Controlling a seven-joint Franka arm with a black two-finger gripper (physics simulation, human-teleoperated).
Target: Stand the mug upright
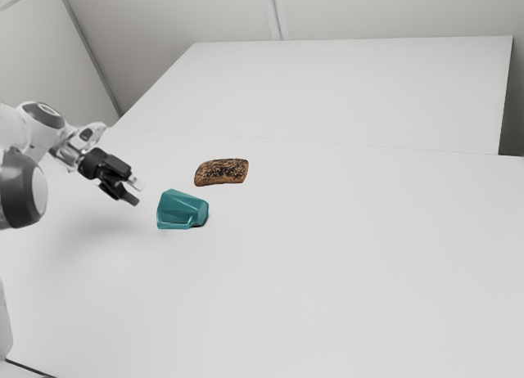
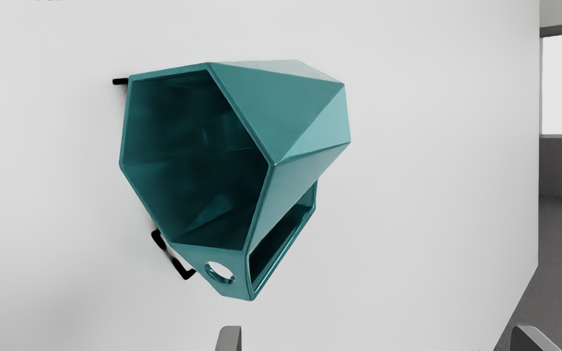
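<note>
The teal mug (image 2: 305, 92) lies on its side on the white table (image 1: 344, 263), its open mouth turned toward the arm and its narrower base pointing away, so it isn't upright. It has a faceted body, and a boxy handle (image 2: 236, 287) with a round hole in it sticks out at one side. From where I stand it looks like glazed ceramic or hard plastic. I'd guess it is fairly light, quite stiff, and slick on those flat faces; if it is ceramic, a hard knock could chip it. Being angular, it would probably tip from one facet to the next rather than roll smoothly.

I'd take it by the wall at the rim (image 2: 260, 207), one finger inside the mouth and one outside, or else across the handle. The sloping sides look like poor places to pinch, since the pads could slide off toward the base.

The black gripper (image 1: 135, 192) hangs just short of the mug on the arm's side, above the table. Its two fingers stand wide apart with nothing between them, and they touch neither mug nor handle. Near the mug, on its farther side in the exterior view, sits a dark-topped seeded loaf (image 1: 222, 172), apart from it.
</note>
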